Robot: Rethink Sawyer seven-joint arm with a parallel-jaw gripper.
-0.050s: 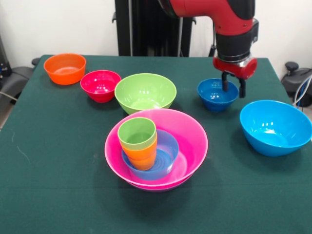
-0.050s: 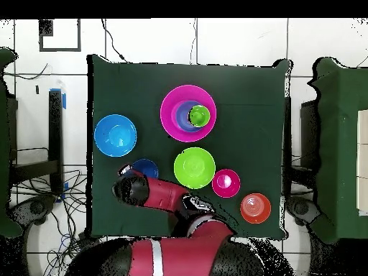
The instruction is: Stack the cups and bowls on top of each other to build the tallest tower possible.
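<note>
My gripper [image 1: 233, 87] hangs over the small dark-blue bowl [image 1: 214, 97], fingers fully open, straddling its rim: one finger dips inside, the other sits outside on the sky-blue side. Can't tell if they touch the rim yet. Overhead hides the gripper under my arm [image 2: 154, 192]; only part of the dark-blue bowl [image 2: 147, 168] shows there.

Large sky-blue bowl [image 1: 275, 127] sits near it, apart. Lime green bowl [image 1: 145, 91] on the other side, then small red bowl [image 1: 100, 85], then small orange bowl [image 1: 65, 68], in a row.

Tower [image 1: 156, 148]: pink bowl [image 1: 192, 141] as base with a second rim under it, light-blue bowl [image 1: 165, 151] inside, orange cup [image 1: 142, 155] in that, light green cup [image 1: 137, 131] nested on top. Cups sit off-centre in the pink bowl; overhead confirms that.
</note>
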